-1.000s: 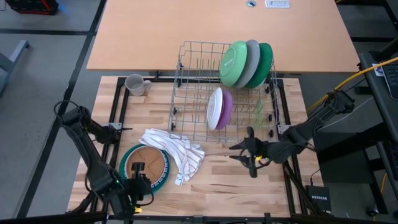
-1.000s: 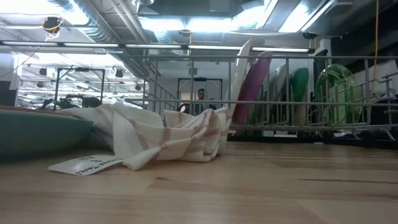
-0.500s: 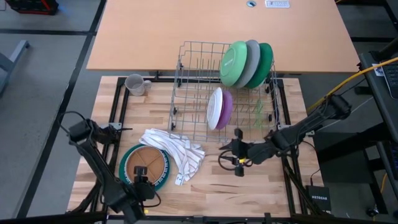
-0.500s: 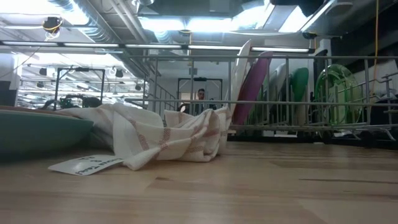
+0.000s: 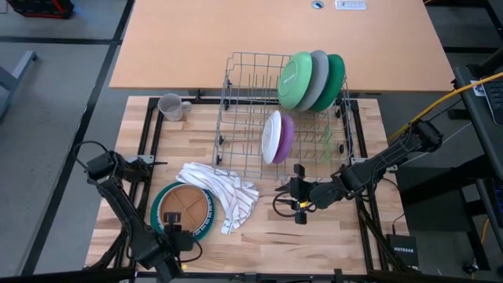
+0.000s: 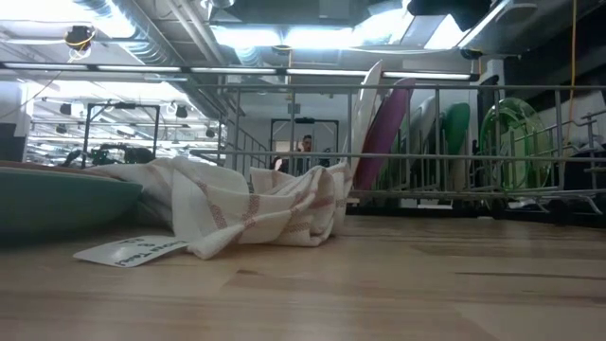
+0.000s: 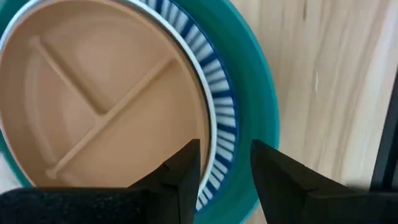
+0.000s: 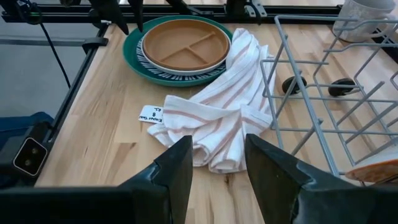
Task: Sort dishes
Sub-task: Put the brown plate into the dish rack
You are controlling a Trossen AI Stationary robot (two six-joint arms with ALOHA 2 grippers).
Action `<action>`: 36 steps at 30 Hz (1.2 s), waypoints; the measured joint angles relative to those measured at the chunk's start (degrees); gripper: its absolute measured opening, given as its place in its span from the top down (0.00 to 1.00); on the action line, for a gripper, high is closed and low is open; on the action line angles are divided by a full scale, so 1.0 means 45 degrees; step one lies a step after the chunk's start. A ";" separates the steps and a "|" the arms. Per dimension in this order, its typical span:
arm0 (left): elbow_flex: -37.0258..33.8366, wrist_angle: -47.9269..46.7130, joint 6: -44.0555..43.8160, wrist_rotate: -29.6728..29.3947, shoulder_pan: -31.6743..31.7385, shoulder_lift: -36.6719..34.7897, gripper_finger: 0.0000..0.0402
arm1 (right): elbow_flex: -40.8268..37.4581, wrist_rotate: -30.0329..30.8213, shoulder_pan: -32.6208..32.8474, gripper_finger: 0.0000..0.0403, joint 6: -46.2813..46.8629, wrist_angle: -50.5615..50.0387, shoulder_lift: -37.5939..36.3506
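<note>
At the table's front left corner the left gripper [image 5: 174,236] hovers just above the near rim of the teal plate [image 5: 159,198], its fingers [image 7: 180,177] parted with nothing between them. On that plate sits a blue-striped white plate [image 7: 219,127], and in it a brown divided dish [image 5: 184,208]. A grey mug [image 5: 170,106] stands near the table's back left corner. A white striped cloth [image 5: 224,189] lies crumpled against the right edge of the teal plate, partly over it.

The wire rack [image 5: 251,94] stands at the back middle of the table. A white plate [image 5: 272,136] and a purple plate [image 5: 287,135] stand on edge in its front rows; a green plate [image 5: 295,79], a grey plate [image 5: 317,77] and a darker green plate [image 5: 336,77] stand at its back right corner.

The right gripper [image 5: 294,203] hovers over the table just in front of the rack, pointing toward the cloth, its fingers [image 8: 177,168] apart and empty.
</note>
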 joint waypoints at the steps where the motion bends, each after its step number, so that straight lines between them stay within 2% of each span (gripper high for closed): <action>1: 0.0000 -0.0114 0.0105 0.0008 -0.0060 0.0000 0.68 | 0.0000 0.0002 0.0000 0.63 0.0000 -0.0001 0.0000; 7: 0.0000 -0.1052 0.0076 0.0007 -0.0240 0.0000 0.68 | 0.0000 0.0005 0.0005 0.63 0.0000 0.0001 0.0000; 29: -0.0010 -0.1073 0.1898 -0.0096 -0.0558 0.0003 0.68 | 0.0000 0.0005 0.0010 0.63 -0.0003 -0.0007 0.0000; 36: -0.1428 0.0484 0.1751 -0.0059 -0.0672 0.0015 0.68 | 0.0000 0.0005 0.0010 0.63 -0.0005 -0.0013 -0.0005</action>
